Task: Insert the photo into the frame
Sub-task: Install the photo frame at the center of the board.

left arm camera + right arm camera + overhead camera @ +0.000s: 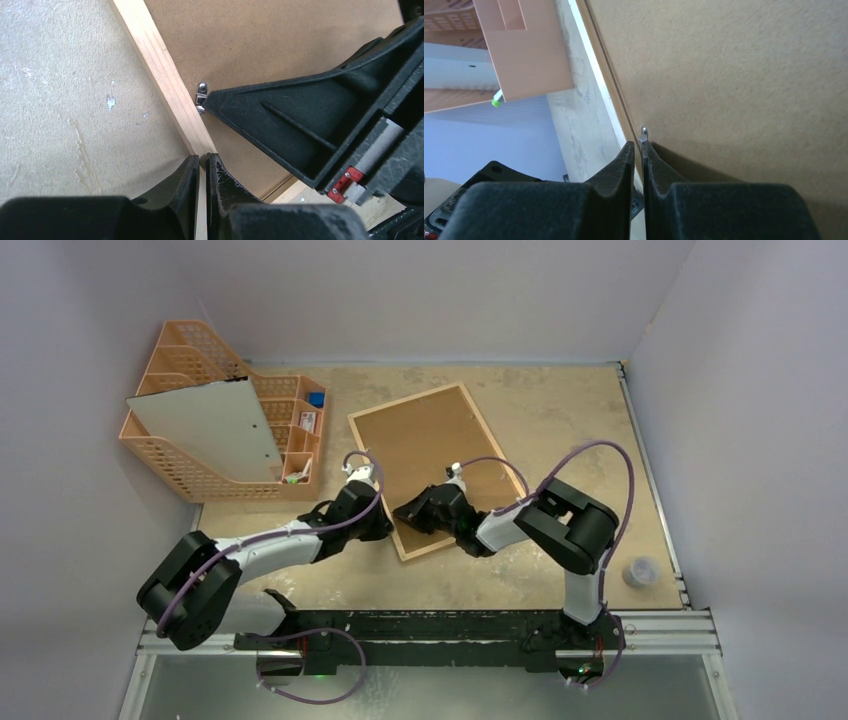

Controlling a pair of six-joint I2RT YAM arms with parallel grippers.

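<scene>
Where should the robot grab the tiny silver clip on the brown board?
Pinch the clip by its free end, coming in low at a slant from the board side: it lies low and tight against the wooden edge of the frame. The right gripper is placed so.

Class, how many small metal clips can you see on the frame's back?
1: a metal clip beside the frame's wooden edging near a corner, at the right gripper's tip. Others may be hidden under the arms.
</scene>
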